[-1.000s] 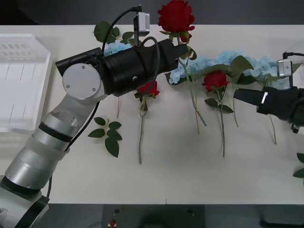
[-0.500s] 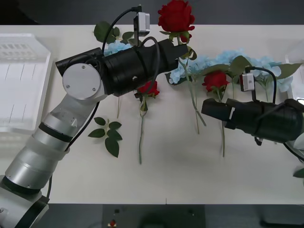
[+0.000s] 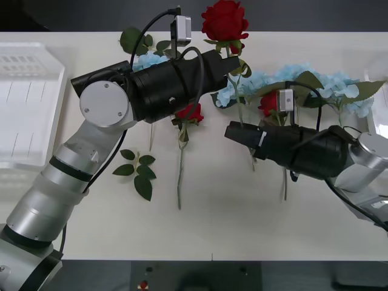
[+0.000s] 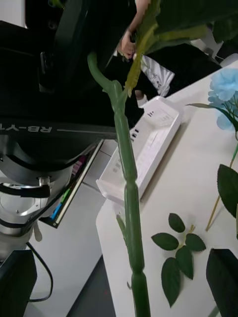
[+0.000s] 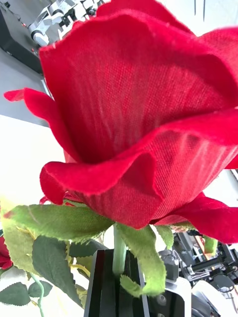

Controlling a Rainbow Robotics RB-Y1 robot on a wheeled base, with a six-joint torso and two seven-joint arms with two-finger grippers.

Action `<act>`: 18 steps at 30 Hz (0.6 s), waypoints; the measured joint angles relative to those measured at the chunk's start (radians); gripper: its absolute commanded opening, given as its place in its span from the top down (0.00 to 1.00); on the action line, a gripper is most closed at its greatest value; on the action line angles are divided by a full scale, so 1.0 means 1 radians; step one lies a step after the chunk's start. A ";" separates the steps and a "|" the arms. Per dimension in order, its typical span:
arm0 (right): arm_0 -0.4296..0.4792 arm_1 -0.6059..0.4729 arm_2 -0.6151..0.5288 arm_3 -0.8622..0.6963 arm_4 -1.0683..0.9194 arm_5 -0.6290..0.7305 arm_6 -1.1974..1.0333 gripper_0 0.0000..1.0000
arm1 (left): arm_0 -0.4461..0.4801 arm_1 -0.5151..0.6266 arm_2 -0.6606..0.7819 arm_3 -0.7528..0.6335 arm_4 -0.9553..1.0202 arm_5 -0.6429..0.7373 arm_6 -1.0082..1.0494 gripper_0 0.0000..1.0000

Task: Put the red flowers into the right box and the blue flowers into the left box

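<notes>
while the left gripper point(image 3: 233, 62) clamps a red rose point(image 3: 225, 20), the right gripper's point(image 3: 233, 131) fingers stand apart

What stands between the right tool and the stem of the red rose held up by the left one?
Nothing visible. The right tool is open, with the stem of the red rose running between its fingers; the left tool grips that stem under the bloom.

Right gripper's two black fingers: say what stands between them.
In the right wrist view, a thin green flower stem stands between the right gripper's fingers, touching neither.
</notes>
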 measured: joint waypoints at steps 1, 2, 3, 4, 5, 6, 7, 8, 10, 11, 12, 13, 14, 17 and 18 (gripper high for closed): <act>-0.002 0.004 0.000 0.000 0.000 0.000 0.000 0.31 | 0.000 0.000 0.000 0.000 0.000 0.000 0.000 1.00; -0.004 0.007 0.000 0.000 0.000 0.000 0.000 0.41 | 0.000 0.000 0.000 0.000 0.000 0.000 0.000 1.00; -0.004 0.008 0.000 0.000 0.000 0.000 0.000 0.54 | 0.000 0.000 0.000 0.000 0.000 0.000 0.001 1.00; -0.004 0.008 0.000 0.000 0.000 -0.001 0.000 0.65 | 0.000 0.000 0.000 0.000 0.000 0.000 0.001 1.00; -0.004 0.008 0.000 0.000 0.000 -0.006 0.000 0.75 | 0.000 0.000 0.000 0.000 0.000 0.000 0.001 1.00; -0.004 0.008 0.000 0.000 0.000 -0.013 0.000 0.85 | 0.000 0.000 0.000 0.000 0.000 0.000 0.001 1.00; -0.004 0.008 0.000 0.000 0.000 -0.020 0.000 0.93 | 0.000 0.000 0.000 0.000 0.000 0.000 0.001 1.00; -0.004 0.008 0.000 0.000 0.000 -0.023 0.000 0.97 | 0.000 0.000 0.000 0.000 0.000 0.000 0.001 1.00; -0.004 0.008 0.000 0.000 0.000 -0.023 0.000 1.00 | 0.000 0.000 0.000 0.000 0.000 0.000 0.001 1.00; -0.004 0.008 0.000 0.000 0.000 -0.023 0.000 1.00 | 0.000 0.000 0.000 0.000 0.000 0.000 0.001 1.00; -0.004 0.008 0.000 0.000 0.000 -0.023 0.000 1.00 | 0.000 0.000 0.000 0.000 0.000 0.000 0.001 1.00; -0.004 0.008 0.000 0.000 0.000 -0.023 0.000 1.00 | 0.000 0.000 0.000 0.000 0.000 0.000 0.001 1.00; -0.004 0.008 0.000 0.000 0.000 -0.023 0.000 1.00 | 0.000 0.000 0.000 0.000 0.000 0.000 0.001 1.00; -0.004 0.008 0.000 0.000 0.000 -0.027 0.000 1.00 | 0.000 0.000 0.000 0.000 0.000 0.000 0.001 1.00; -0.004 0.008 0.000 0.000 0.000 -0.031 0.000 1.00 | 0.000 0.000 0.000 0.000 0.000 0.000 0.001 1.00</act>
